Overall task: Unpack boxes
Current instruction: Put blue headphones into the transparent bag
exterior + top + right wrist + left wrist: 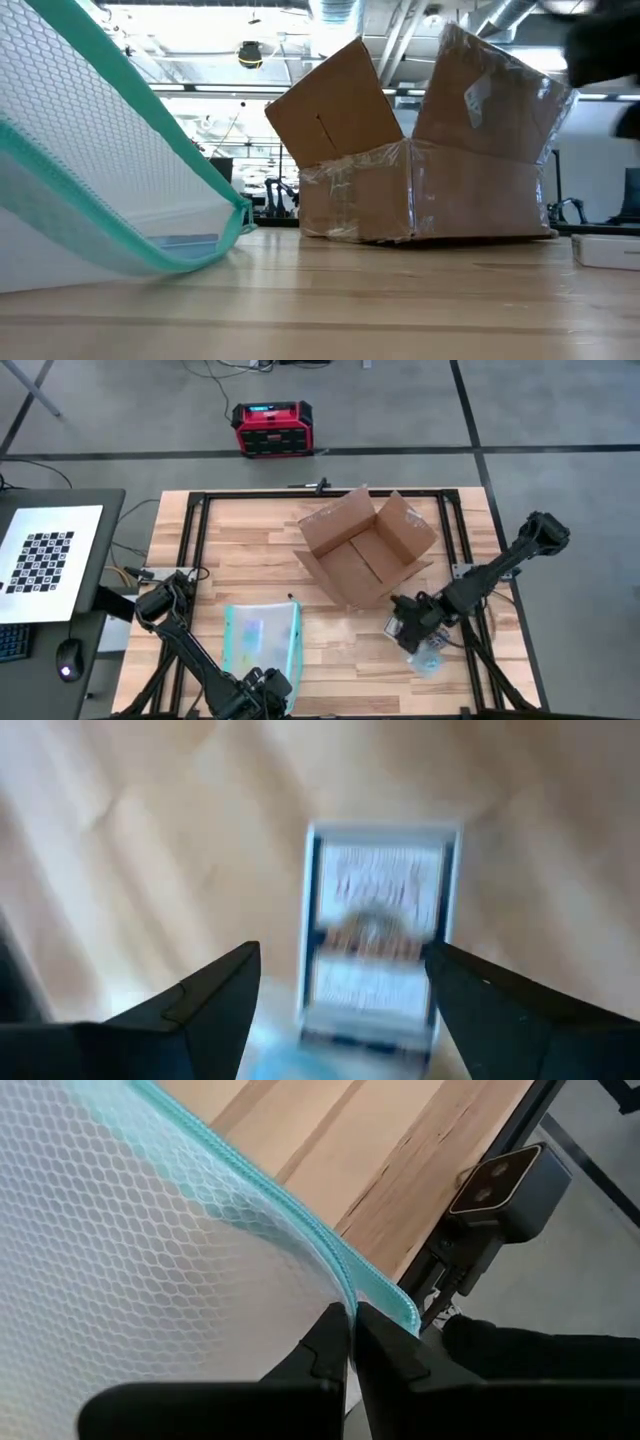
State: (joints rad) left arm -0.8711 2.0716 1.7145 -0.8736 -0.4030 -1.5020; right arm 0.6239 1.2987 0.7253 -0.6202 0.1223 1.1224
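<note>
The right gripper is held open and empty over the near right of the table, its fingers set either side of a small flat packet lying on the wood just beyond them. The cardboard box is found just to the far left of this gripper — nearer to the right arm than to the left. It stands skewed to the table edge, flaps splayed upward; nothing is made out inside it from above.

The left gripper, at the near edge, is closed on the teal rim of the mesh pouch — flat items are dimly seen inside.
</note>
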